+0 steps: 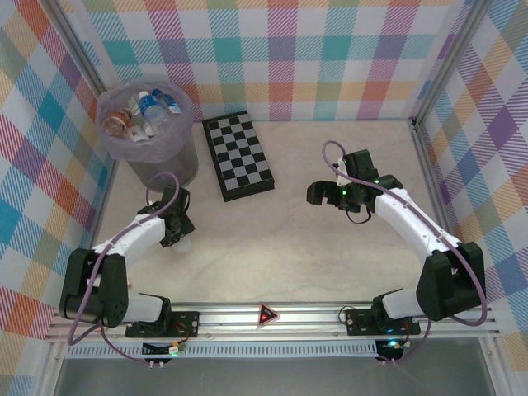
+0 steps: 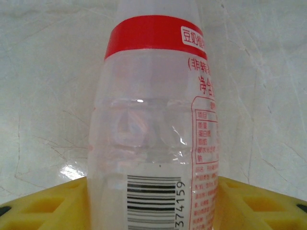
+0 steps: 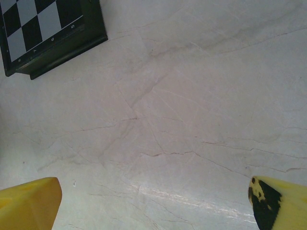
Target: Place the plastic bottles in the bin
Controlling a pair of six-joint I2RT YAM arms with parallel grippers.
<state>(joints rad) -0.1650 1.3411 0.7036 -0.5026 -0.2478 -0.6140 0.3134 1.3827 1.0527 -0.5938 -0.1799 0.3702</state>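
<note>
A clear plastic bottle (image 2: 153,120) with a red band, red print and a barcode lies on the table between the yellow fingers (image 2: 53,203) of my left gripper (image 2: 153,203), which have not yet closed on it. From above, that left gripper (image 1: 176,231) points down at the table's left side, just in front of the bin (image 1: 180,162). The bin is a round grey wastebasket with a lilac liner and holds several bottles (image 1: 148,114). My right gripper (image 1: 318,195) hangs open over bare table right of centre, its yellow fingers (image 3: 29,203) wide apart with nothing between them.
A black-and-white chequered board (image 1: 239,155) lies at the back centre, between the bin and the right arm; its corner (image 3: 48,33) is in the right wrist view. Plaid walls enclose the table on three sides.
</note>
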